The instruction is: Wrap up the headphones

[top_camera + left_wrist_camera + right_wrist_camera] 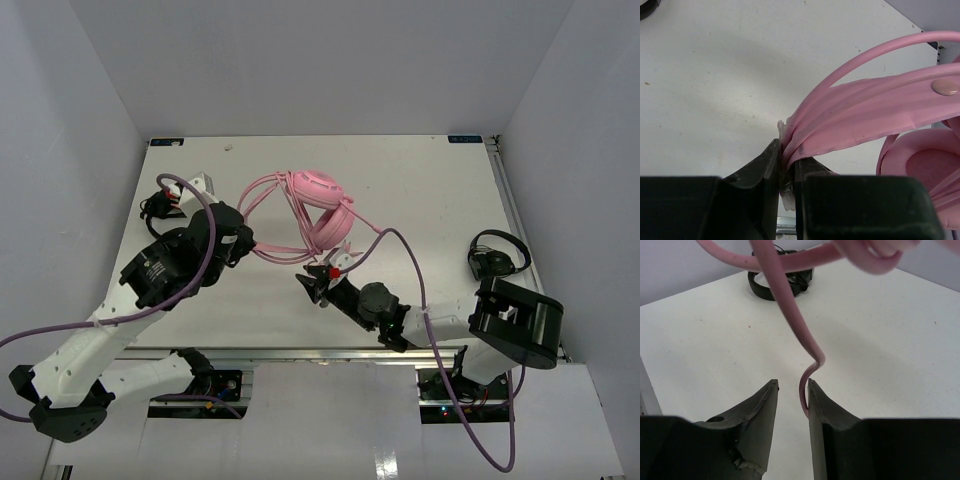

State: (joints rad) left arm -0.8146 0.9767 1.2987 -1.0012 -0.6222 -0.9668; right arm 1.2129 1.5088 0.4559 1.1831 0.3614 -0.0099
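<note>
The left hand is clamped tight on the crown of the headphones, pinching the broad pink strap and the thin pink hoop above it together between its fingers. From that grip the headband arcs away to the cups, so the headset's long axis runs roughly left to right across the middle of the surface, with the crown at the left hand and the cups toward the centre. It is pink all over: a smooth band with a round stud, and padded round ear cups lying one beside the other, with slack loops of pink around them. The right hand stands just below the cups, its jaws only narrowly parted. The thin pink cable hangs down between them with a small kink and rests against the inner face of one finger, not squeezed. A black headset lies beyond it, and another black headset sits near the right arm.
</note>
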